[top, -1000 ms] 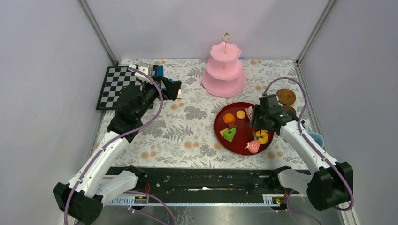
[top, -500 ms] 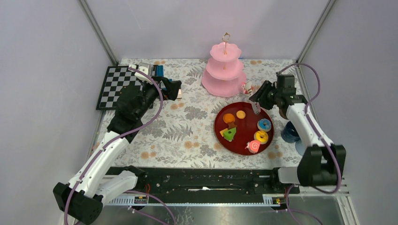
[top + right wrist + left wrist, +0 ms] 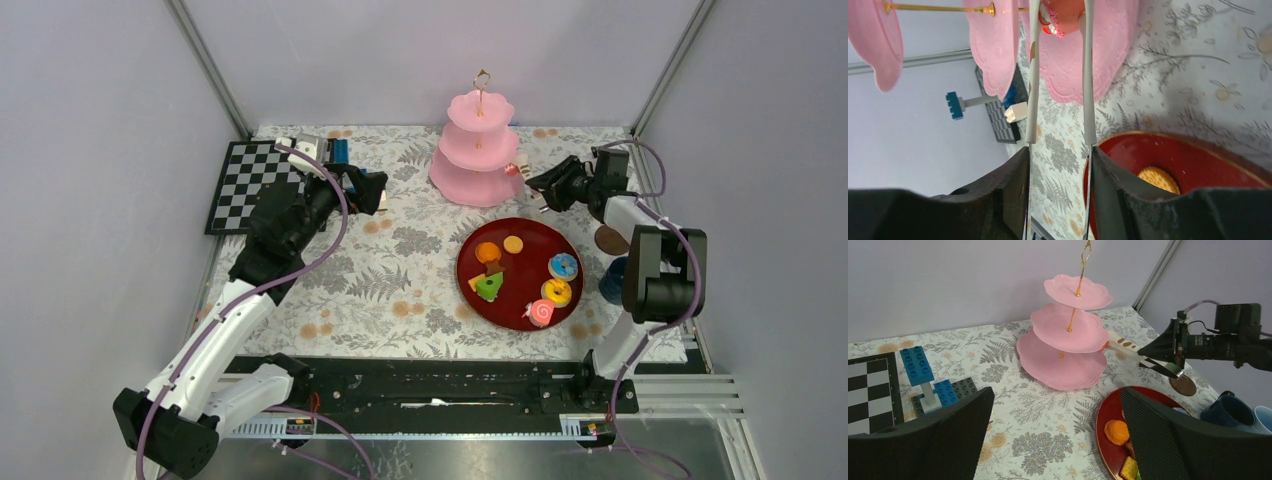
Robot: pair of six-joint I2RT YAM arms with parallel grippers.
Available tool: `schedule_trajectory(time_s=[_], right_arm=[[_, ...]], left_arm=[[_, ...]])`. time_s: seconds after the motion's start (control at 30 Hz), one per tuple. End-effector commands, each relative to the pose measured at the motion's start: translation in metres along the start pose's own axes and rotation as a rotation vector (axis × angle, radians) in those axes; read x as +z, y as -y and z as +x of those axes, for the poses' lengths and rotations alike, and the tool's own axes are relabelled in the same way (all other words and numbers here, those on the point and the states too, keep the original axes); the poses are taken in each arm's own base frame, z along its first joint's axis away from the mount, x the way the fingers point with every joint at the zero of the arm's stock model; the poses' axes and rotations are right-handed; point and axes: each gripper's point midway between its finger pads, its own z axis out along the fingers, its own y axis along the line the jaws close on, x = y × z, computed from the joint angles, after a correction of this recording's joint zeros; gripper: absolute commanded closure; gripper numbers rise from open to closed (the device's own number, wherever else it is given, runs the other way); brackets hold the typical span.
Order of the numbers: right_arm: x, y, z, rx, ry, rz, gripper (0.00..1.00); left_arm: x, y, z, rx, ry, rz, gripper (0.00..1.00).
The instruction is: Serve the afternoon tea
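The pink three-tier stand (image 3: 478, 150) stands at the back centre. My right gripper (image 3: 562, 186) is shut on white tongs (image 3: 535, 183), whose tips pinch a small red-and-white sweet (image 3: 513, 170) at the stand's right rim. In the right wrist view the sweet (image 3: 1058, 17) sits over the lowest tier (image 3: 1068, 65), between the tong arms (image 3: 1034, 75). Several more sweets, such as an orange one (image 3: 487, 251) and a blue donut (image 3: 563, 266), lie on the dark red tray (image 3: 520, 275). My left gripper (image 3: 372, 190) hangs open and empty at the left.
A brown saucer (image 3: 608, 240) and a dark blue cup (image 3: 615, 282) sit right of the tray, partly behind my right arm. A checkerboard (image 3: 245, 180) and toy bricks (image 3: 923, 375) lie at the back left. Metal frame posts stand at both back corners.
My right arm has swung from over the red tray back to the stand, carrying the sweet in the tongs. The left arm has not moved.
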Motion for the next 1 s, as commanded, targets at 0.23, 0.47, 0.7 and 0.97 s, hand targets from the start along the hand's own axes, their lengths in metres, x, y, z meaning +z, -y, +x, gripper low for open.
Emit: schedule_trajectory(time_s=[0.23,0.47,0.7,0.97], right_arm=[[0.045,-0.036,-0.037,0.026,-0.038,-0.232,0.64],[0.065,-0.028,-0.048,0.027,-0.059,-0.203,0.61],[0.085,-0.026,-0.043,0.033,-0.106,-0.180,0.59],[0.102,-0.017,-0.034,0.013,-0.134,-0.115,0.54]], left_arm=[[0.003,0.015,-0.026,-0.005,0.066,0.056,0.01],[0.002,0.015,-0.026,-0.007,0.066,0.058,0.01],[0.002,0.015,-0.026,-0.008,0.066,0.059,0.01],[0.004,0.015,-0.024,-0.010,0.060,0.060,0.01]])
